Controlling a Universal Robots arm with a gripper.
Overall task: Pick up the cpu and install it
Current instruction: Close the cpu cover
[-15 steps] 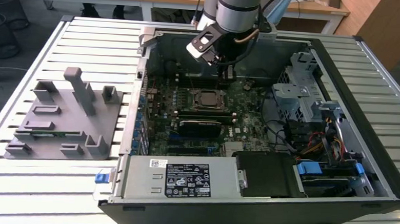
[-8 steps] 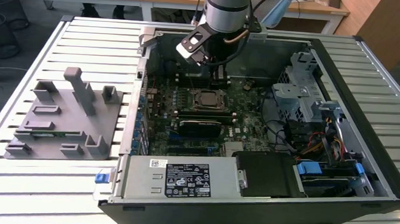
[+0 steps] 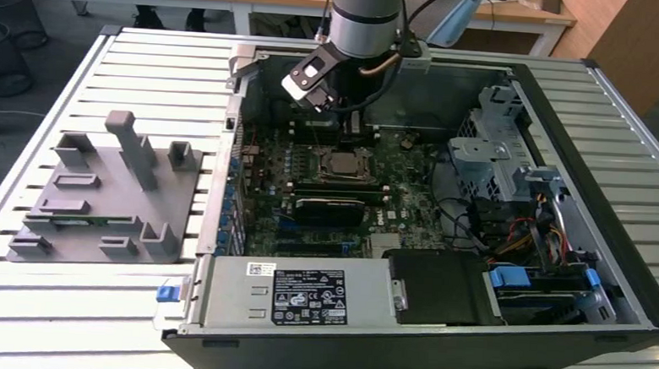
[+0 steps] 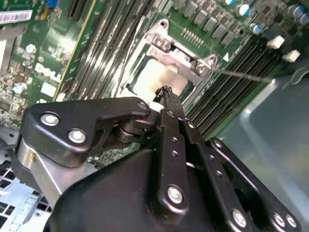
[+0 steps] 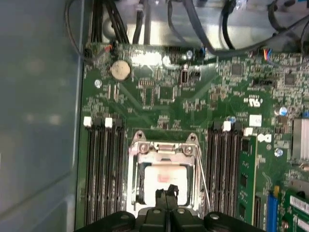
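Over the green motherboard [image 5: 159,96] the gripper [image 5: 166,194] hangs with its black fingers pinched tight together, nothing between them, tips right over the cpu [image 5: 161,178]. I can't tell if they touch it. That shiny silver square lies flat inside the bright metal socket frame [image 5: 161,149]. Long dark memory slots [image 5: 104,164] crowd both flanks, so there's little side room. Beyond them rises the smooth grey case wall [image 5: 38,121]. On the exterior view's left, well apart, the grey plastic tray [image 3: 79,239] with its upright posts sits on the slatted table [image 3: 144,65].
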